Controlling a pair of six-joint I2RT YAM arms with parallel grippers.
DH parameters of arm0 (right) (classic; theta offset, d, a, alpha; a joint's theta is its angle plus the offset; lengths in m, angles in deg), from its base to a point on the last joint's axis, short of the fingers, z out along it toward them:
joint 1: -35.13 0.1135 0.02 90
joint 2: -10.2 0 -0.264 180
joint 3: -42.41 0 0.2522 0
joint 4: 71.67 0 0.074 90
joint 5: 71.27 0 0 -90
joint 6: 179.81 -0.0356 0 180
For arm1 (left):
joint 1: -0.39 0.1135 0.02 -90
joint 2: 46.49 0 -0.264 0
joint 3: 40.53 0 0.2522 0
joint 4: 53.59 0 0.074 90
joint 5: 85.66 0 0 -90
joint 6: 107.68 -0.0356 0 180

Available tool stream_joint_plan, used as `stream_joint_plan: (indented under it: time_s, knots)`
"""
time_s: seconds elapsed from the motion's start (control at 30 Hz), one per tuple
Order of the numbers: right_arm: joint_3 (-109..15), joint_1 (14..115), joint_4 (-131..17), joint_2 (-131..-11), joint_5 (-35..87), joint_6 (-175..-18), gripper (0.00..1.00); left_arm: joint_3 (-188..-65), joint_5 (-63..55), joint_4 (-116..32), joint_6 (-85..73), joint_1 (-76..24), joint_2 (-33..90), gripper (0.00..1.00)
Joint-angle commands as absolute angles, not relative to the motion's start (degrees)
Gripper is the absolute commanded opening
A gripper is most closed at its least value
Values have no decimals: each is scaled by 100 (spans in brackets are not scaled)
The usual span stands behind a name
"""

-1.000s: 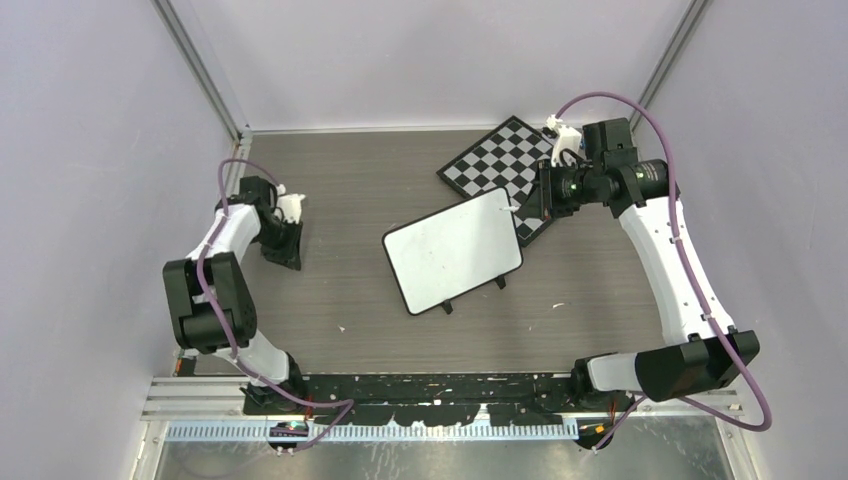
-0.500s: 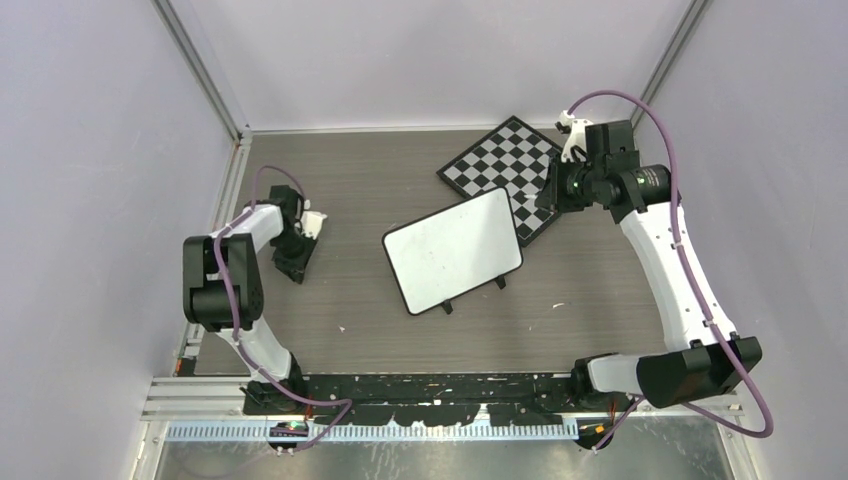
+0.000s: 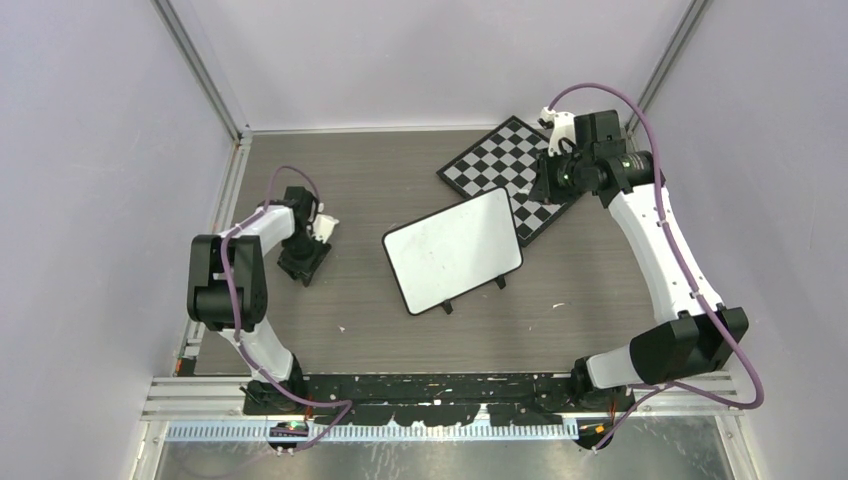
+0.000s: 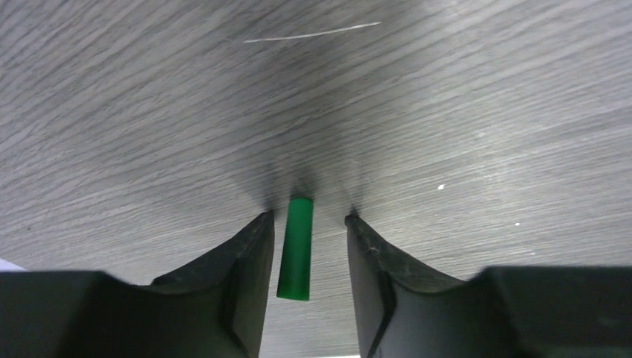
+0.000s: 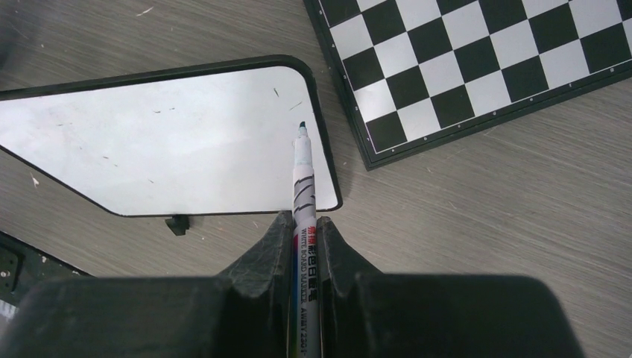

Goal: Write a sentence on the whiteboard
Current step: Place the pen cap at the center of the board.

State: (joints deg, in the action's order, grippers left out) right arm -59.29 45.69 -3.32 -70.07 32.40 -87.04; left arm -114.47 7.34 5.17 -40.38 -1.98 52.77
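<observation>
Marker uncapped; writing not begun.
The whiteboard point(image 3: 453, 250) is blank. The right gripper point(image 5: 304, 220) grasps the marker point(image 5: 304, 179), and the left gripper point(image 4: 305, 218) stands released around the green cap point(image 4: 296, 250).

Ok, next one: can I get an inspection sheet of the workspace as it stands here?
Surface: grey wood-grain table, a few small white flecks.
Job's things: whiteboard lies skewed mid-table, no writing on it, only faint specks; marker is uncapped, tip over the board's corner; green cap lies on the table.
Clutter: chessboard far right, close beside the whiteboard but apart from it.
Grippers: left gripper open, jaws either side of the cap without touching it; right gripper shut on the marker.
Cables: purple cables run along both arms; none lies across the whiteboard.
Surroundings: pale walls on three sides, metal posts at the far corners.
</observation>
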Motion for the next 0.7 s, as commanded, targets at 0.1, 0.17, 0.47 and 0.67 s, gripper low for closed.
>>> stream_joint_plan:
  time_s: [0.1, 0.17, 0.47, 0.67]
  knots:
    - [-6121, 4618, -322, -6935, 3307, -8309, 0, -11704, -127, 1020, -3818, -321, 4897, 61]
    - [-6120, 4646, -303, -6905, 3296, -8223, 0, -11927, -403, 1229, -3721, -320, 4667, 76]
    - [-6635, 5061, -316, -7346, 3098, -8118, 0, -12961, -1179, 1272, -2815, -309, 3536, 100]
    - [-6880, 5218, -996, -7344, 2769, -8848, 0, -12705, -1488, 50, -2017, -277, 2495, 100]
